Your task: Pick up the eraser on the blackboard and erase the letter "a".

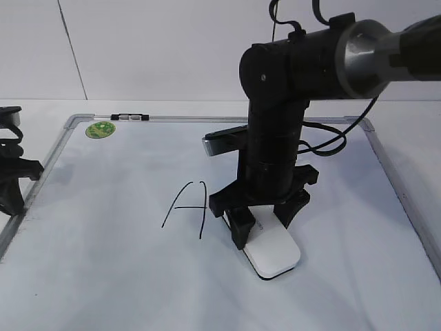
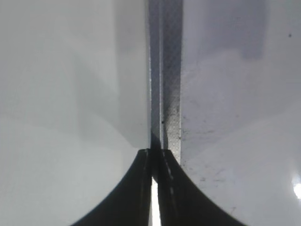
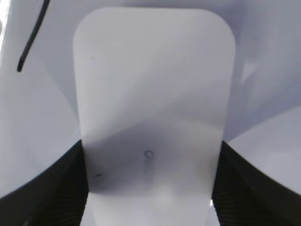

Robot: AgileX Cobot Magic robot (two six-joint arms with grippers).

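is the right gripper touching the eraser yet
Touching. In the right wrist view both fingers sit flush against the eraser's sides, with no gap visible on either side.

Smooth, glossy white plastic on the eraser (image 1: 273, 253), faintly sheened, with a thin dark underside edge looking matt and soft. Glossy white writing surface on the blackboard (image 1: 124, 276), smooth enough to throw soft reflections; brushed silver-grey metal along its frame, finely speckled and scuffed in the left wrist view. Matt black plastic on the right claw (image 1: 265, 221), slightly textured at the fingers (image 3: 56, 188). Same matt black on the left claw (image 2: 155, 162). Plain black at the right arm's joint collar (image 1: 362, 52). Shiny green sticker (image 1: 101, 129).
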